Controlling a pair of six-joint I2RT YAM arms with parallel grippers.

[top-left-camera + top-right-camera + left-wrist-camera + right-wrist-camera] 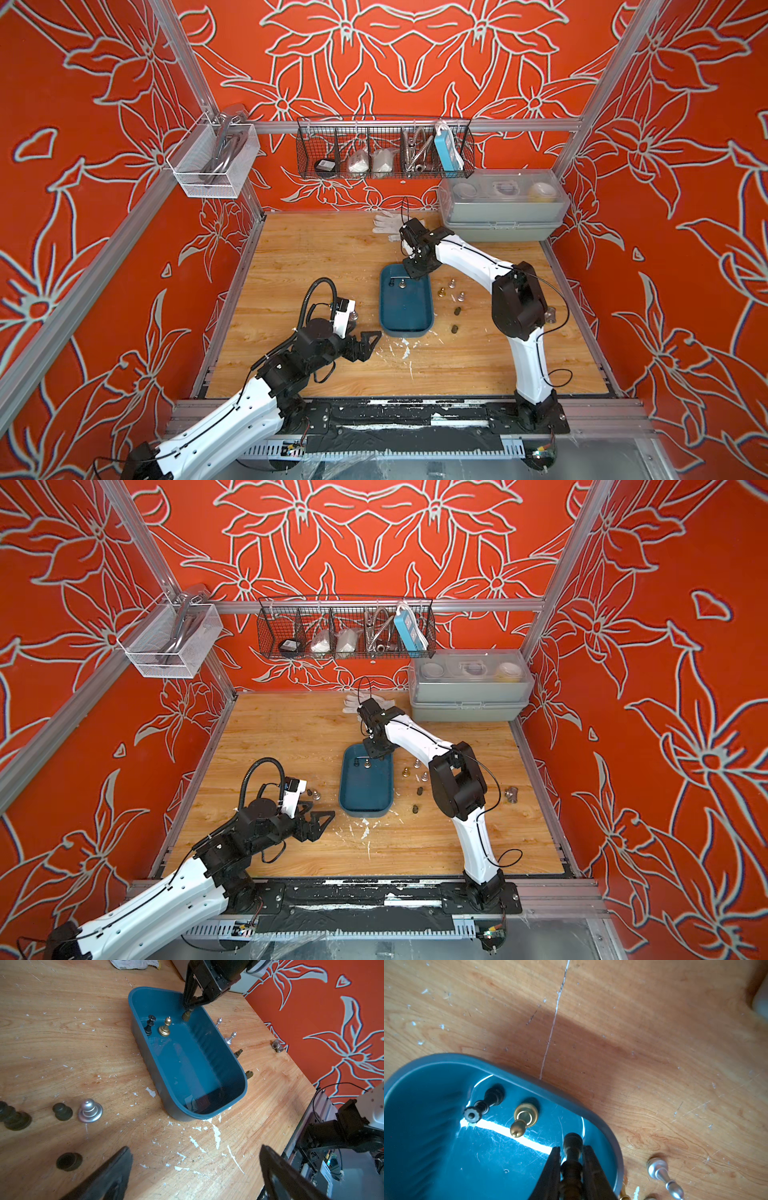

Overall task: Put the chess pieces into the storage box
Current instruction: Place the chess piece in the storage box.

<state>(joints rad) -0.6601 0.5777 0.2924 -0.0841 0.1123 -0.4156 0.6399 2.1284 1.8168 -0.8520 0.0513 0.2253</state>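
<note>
The jaws of the right gripper [572, 1152] are closed on a dark chess piece [572, 1144] over the far end of the storage box [188, 1114]; the left gripper [195, 1148] is held wide open, empty, beside its near corner. The held piece is hidden under the gripper in both top views. The box is set on a scuffed wooden table [311, 249] within red floral walls [83, 208].

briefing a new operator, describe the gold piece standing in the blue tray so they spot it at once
On the wooden table, find the shallow teal-blue plastic storage box; two pieces stand free at its far end. It is the shiny gold chess piece with a flared base, not the black crowned chess piece beside it.
</note>
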